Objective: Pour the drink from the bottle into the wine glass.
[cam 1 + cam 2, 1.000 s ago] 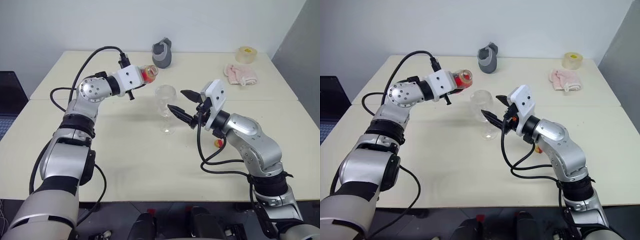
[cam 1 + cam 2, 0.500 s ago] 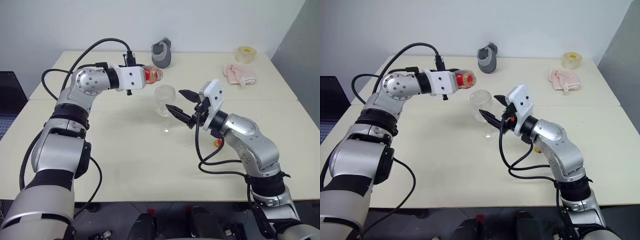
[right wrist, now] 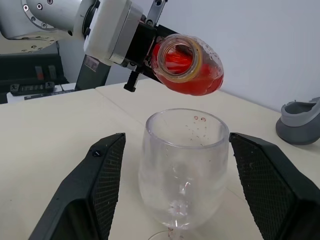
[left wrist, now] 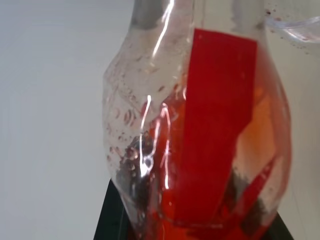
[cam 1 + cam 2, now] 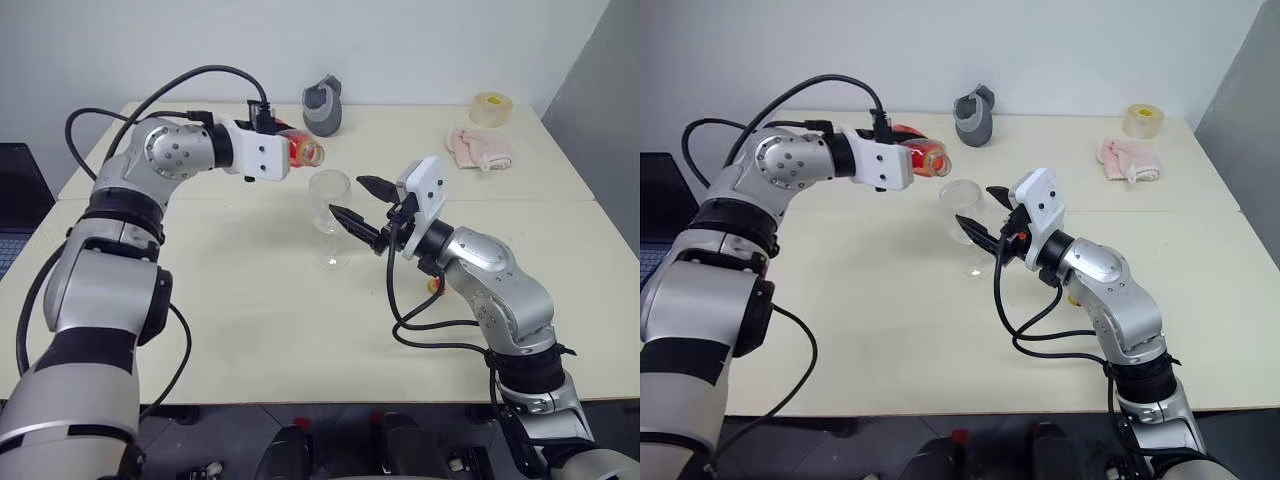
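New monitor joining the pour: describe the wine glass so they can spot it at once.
On the cream table, look near the middle, between the two black fingers of the right gripper. The wine glass stands upright there, clear and stemmed, below the tilted bottle of red drink.

Small clear plastic bottle (image 4: 200, 130) with red label cut off at neck and base, left gripper's fingers hidden behind it, clear stemmed wine glass (image 3: 182, 170) cropped to a bit of its rim.
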